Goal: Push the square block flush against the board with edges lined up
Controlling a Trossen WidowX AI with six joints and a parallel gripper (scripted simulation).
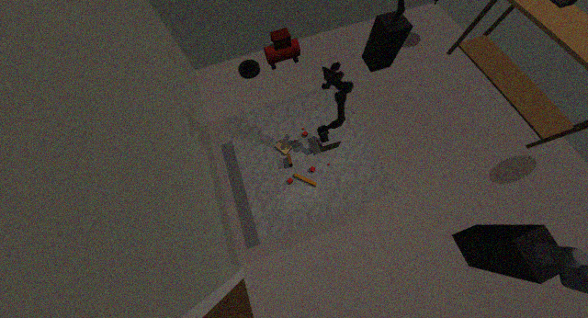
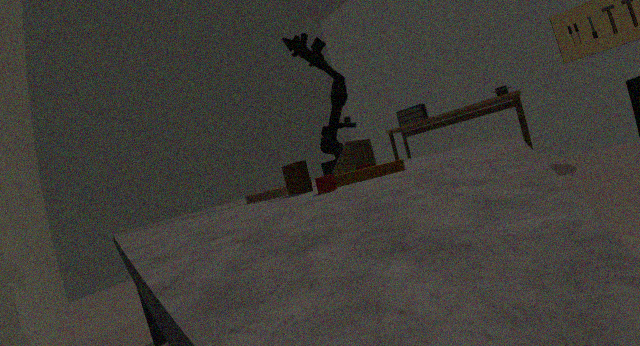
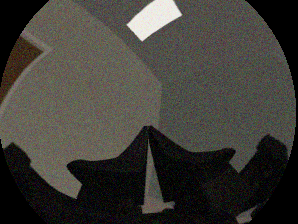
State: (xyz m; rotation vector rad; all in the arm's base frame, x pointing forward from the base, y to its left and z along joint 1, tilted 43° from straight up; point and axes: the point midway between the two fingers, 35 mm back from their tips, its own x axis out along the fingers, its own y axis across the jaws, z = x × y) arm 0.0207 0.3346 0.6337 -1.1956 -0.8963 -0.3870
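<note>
A flat tan square piece (image 1: 283, 148) lies on the work surface; it seems to be the low brown piece (image 2: 265, 195) at the left of the exterior view. Close to it stands an upright brown block (image 1: 289, 160) (image 2: 297, 178). A long orange bar (image 1: 304, 180) (image 2: 372, 173) lies apart from both. Which of these are the square block and the board I cannot tell for sure, nor whether the tan piece and the upright block touch. My gripper (image 1: 323, 69) (image 2: 284, 39) (image 3: 148, 128) is shut and empty, raised high above the surface, away from all pieces. The wrist view shows only walls and a bright panel.
Red cubes lie about: one (image 1: 289, 181) (image 2: 326, 184) at the bar's end, one (image 1: 312, 169) between bar and arm, one (image 1: 304, 133) near the arm's base. A dark upright plate (image 1: 331, 146) (image 2: 357, 154) stands beside the base. A grey strip (image 1: 240, 194) runs along one edge.
</note>
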